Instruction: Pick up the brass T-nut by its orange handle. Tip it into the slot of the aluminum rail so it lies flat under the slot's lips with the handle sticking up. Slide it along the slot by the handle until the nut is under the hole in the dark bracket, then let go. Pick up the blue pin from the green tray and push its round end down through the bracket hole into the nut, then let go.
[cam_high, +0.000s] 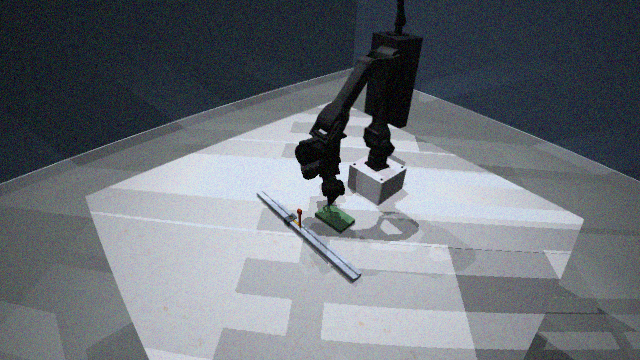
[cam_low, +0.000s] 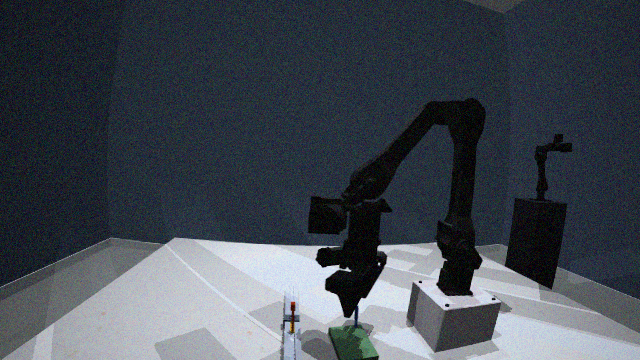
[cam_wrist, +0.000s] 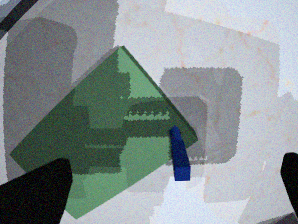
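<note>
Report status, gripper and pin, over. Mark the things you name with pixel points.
Gripper (cam_high: 329, 204) (cam_low: 348, 316) (cam_wrist: 180, 169) open, above green tray (cam_high: 335, 220) (cam_low: 352, 345) (cam_wrist: 100, 150). Blue pin (cam_low: 356, 317) (cam_wrist: 181, 155) upright in tray, ungrasped. Orange handle (cam_high: 299, 218) (cam_low: 293, 315) upright at rail (cam_high: 327, 251) (cam_low: 290, 350). No obstruction seen between fingers and pin.

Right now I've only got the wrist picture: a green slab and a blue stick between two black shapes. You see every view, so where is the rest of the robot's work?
Observer: Beside the green tray lies a long metal rail, outside your picture.

Visitor: Anything on it?

Observer: Yes, an orange handle sticks up at the rail, next to a dark bracket.

Visitor: And my blue stick, is it lying down?

Observer: No, the exterior view shows that blue pin standing upright at the tray, close by the jaws.
</note>
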